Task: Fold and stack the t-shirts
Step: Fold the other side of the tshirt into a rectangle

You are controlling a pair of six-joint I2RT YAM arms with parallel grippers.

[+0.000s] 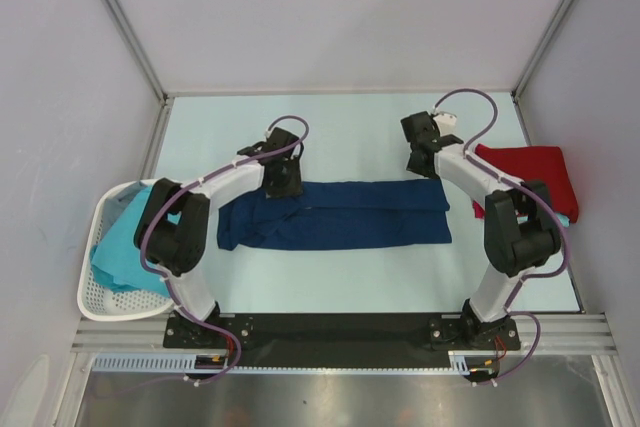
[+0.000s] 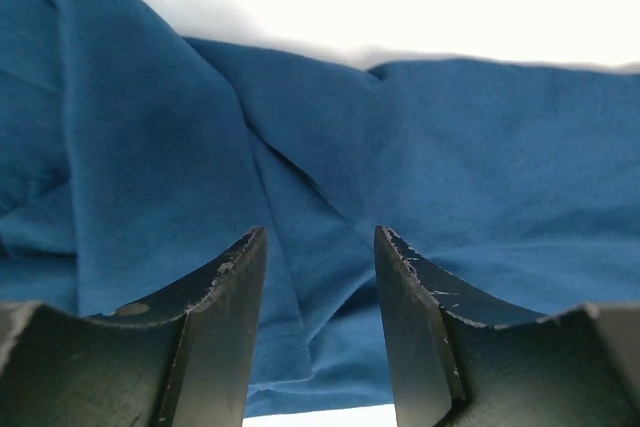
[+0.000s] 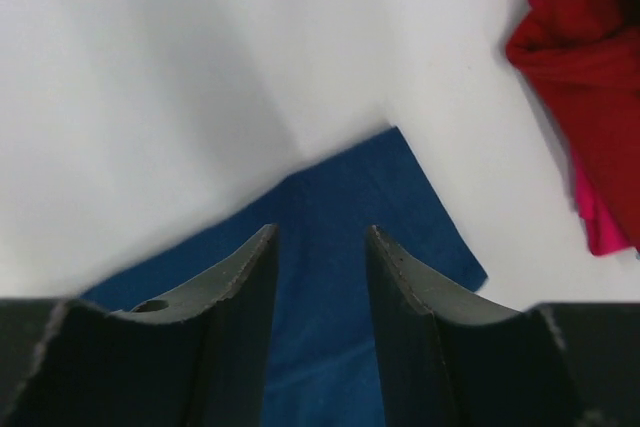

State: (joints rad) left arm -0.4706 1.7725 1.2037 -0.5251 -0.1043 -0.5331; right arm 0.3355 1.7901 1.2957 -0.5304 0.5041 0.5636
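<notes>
Pale table (image 1: 340, 127) inside a grey-walled cell, arms bolted at the near edge.

Across the centre, navy shirt (image 1: 340, 213) laid out as a long band, apparently folded lengthwise; crosswise folds not yet made. Right end flat and square-cornered. Left end rumpled, with diagonal creases in the left wrist view.

Over the far edge of that rumpled end, left gripper (image 2: 320, 237), jaws apart, nothing pinched. Over the band's far right corner, right gripper (image 3: 318, 232), jaws likewise apart and empty.

At the right table edge, red shirt (image 1: 535, 175), folded into a rough rectangle; near the navy shirt but not touching it. At left, turquoise shirts (image 1: 118, 247), count unclear, heaped unfolded in white basket (image 1: 100, 302).

Stack at the right, red on top, turquoise showing beneath. Judged under way: some shirts folded and stacked, one part-folded, the rest still to do.

Open room: bare table beyond the band up to the far wall, and a narrower strip on the near side. Tight spots: red shirt beside the right arm, basket beside the left arm's elbow.
</notes>
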